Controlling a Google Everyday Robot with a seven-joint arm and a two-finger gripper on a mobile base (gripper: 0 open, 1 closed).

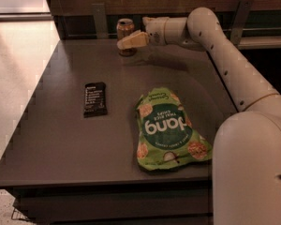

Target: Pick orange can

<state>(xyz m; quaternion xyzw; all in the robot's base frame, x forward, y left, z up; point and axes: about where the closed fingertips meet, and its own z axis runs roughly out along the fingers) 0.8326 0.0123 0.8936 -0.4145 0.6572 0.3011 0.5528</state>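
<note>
The orange can (125,27) stands upright at the far edge of the dark grey table (61,139), with its golden body and silver top rim in view. My gripper (124,43) reaches in from the right at the end of the white arm (201,29). Its tip is right in front of the can's lower half and hides that part. I cannot tell whether it touches the can.
A green snack bag (166,130) lies flat at the middle right of the table. A small black bar (95,99) lies at the middle left. A wooden wall with metal brackets (100,18) runs behind the table. My arm's white base (253,172) fills the lower right.
</note>
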